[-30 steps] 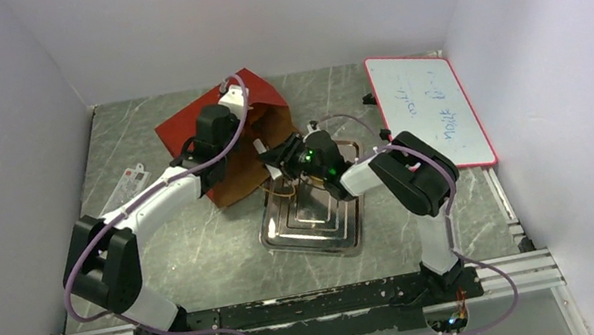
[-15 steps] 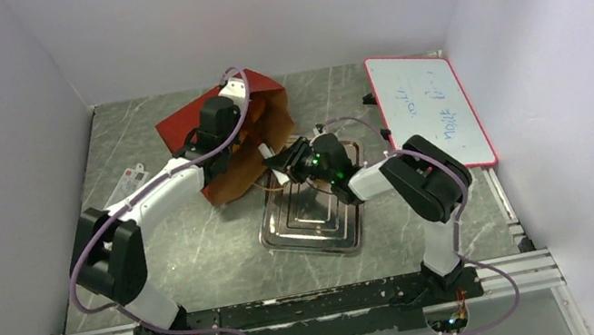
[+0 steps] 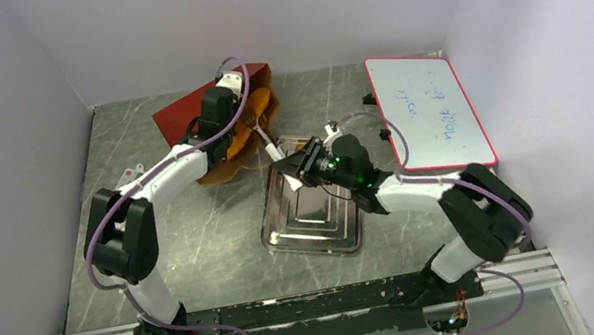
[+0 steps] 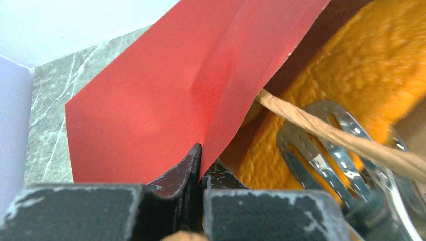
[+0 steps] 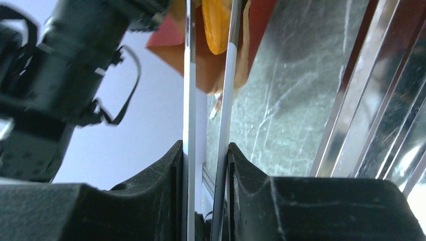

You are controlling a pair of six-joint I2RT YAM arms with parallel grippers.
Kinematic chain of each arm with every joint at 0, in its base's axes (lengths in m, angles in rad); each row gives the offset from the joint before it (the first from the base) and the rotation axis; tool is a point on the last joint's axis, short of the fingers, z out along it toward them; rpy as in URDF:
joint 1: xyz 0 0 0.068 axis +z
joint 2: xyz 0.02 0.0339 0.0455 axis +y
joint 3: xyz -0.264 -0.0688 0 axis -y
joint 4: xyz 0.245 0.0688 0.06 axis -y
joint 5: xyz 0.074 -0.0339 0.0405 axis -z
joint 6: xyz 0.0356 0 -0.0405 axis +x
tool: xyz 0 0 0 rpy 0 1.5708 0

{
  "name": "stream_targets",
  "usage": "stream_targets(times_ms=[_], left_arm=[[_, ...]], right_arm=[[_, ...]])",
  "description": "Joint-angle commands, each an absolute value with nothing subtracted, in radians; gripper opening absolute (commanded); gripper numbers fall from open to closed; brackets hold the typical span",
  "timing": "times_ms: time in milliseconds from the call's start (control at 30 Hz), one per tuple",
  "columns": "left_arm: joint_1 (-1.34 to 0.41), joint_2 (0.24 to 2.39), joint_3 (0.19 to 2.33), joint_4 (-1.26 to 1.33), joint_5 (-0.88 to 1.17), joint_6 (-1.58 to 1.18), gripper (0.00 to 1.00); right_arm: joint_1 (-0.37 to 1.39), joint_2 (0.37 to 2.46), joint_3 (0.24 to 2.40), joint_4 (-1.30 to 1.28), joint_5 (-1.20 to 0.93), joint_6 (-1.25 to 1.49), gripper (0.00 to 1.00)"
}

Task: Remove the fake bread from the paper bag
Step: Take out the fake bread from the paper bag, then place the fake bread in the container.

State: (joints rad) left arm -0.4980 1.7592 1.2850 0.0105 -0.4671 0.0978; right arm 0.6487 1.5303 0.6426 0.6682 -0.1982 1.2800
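left gripper (image 4: 201, 159) pinched shut on the wall of the rust-red paper shopping bag (image 4: 150, 100), lifting its mouth.
inside, the glossy orange toy bread (image 4: 351, 65) lies against the slotted silver metal tongs (image 4: 321, 150), which the right gripper (image 5: 206, 150) squeezes. this looks like the extraction step; the next move calls for a steady pull rightward to the stepped silver metal tray (image 3: 313, 229).

From above, the left arm (image 3: 166, 177) covers the middle of the paper bag (image 3: 174, 120). In the left wrist view the fake bread (image 4: 351, 65) is blurred, cut off at the top and right edges and partly behind the tongs (image 4: 321, 150). The right wrist view cuts the tongs' tips off at its top edge. The whiteboard (image 3: 431, 111) writing is too small to read
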Motion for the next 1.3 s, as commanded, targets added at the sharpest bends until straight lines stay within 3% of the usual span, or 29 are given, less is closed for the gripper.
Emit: stream_targets(times_ms=[0, 433, 667, 900, 1267], left_arm=[[-0.488, 1.796, 1.304, 0.044, -0.474, 0.120, 0.07], [-0.482, 1.831, 1.309, 0.119, -0.486, 0.157, 0.07], [-0.455, 1.845, 1.342, 0.122, -0.512, 0.161, 0.07], [-0.420, 1.844, 1.359, 0.129, -0.501, 0.150, 0.07], [-0.420, 1.805, 1.350, 0.141, -0.484, 0.144, 0.07]], right_arm=[[0.670, 1.372, 0.608, 0.581, -0.160, 1.207, 0.00], [0.725, 0.823, 0.542, 0.013, -0.018, 1.095, 0.00], [0.733, 0.630, 0.560, -0.298, 0.022, 1.099, 0.00], [0.733, 0.584, 0.523, -0.440, -0.033, 1.119, 0.00], [0.740, 0.733, 0.526, -0.430, -0.125, 1.060, 0.00]])
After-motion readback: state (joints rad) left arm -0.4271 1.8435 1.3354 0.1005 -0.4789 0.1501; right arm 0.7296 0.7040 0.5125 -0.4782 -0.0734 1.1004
